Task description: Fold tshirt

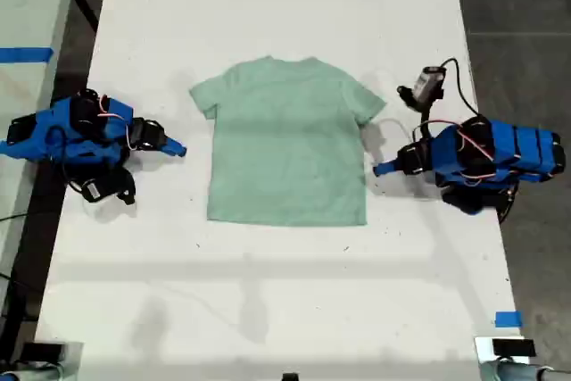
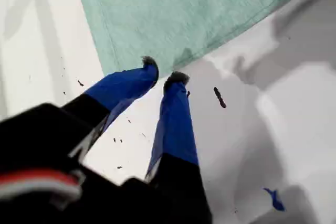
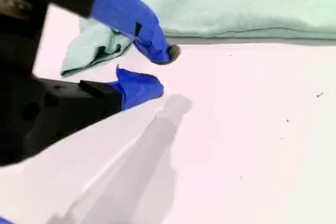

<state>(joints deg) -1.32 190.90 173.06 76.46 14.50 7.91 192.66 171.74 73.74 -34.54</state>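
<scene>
Two blue plastic grippers on black arms fill the wrist views. My first gripper [image 2: 163, 74] has two tapered, dark-tipped jaws a narrow gap apart with nothing between them. They hover at the edge of the tshirt [image 2: 178, 14], where a stitched hem shows. My second gripper [image 3: 163, 70] has its jaws clearly apart and empty, just beside a rumpled sleeve.

From above, one pale mint-green tshirt [image 1: 285, 144] of soft knit cloth lies flat in the middle of a smooth white counter [image 1: 268, 310], both short sleeves spread. My first gripper [image 1: 385, 167] points at it from the exterior view's right, my second gripper [image 1: 178, 149] from the exterior view's left. One scrap of blue tape [image 1: 508, 318] sits near the counter's edge. The collar is hard to make out.
</scene>
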